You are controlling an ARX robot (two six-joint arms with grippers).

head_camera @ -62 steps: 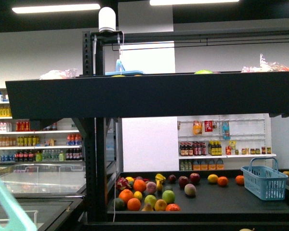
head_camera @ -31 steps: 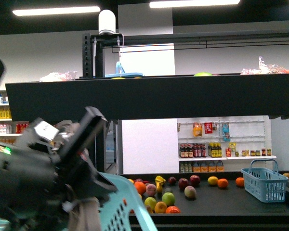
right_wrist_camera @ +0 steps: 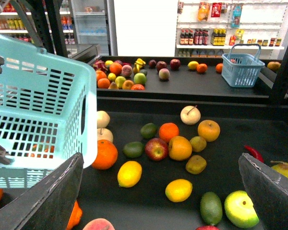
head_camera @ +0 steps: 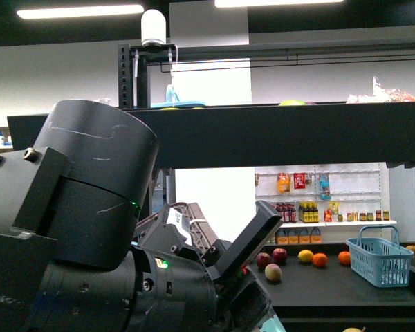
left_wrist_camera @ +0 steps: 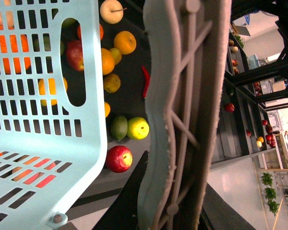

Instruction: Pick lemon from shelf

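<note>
Gaping wide — right claw [right_wrist_camera: 161,190] — empty.

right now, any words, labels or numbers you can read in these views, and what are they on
Nothing can be read in any view.
Bottles on the white wall shelves: labels too small to read.
Hanging packets above them: print blurred.
White sticker on the robot arm: blurred, no letters can be made out.
Fruit and baskets: no labels visible.
</note>
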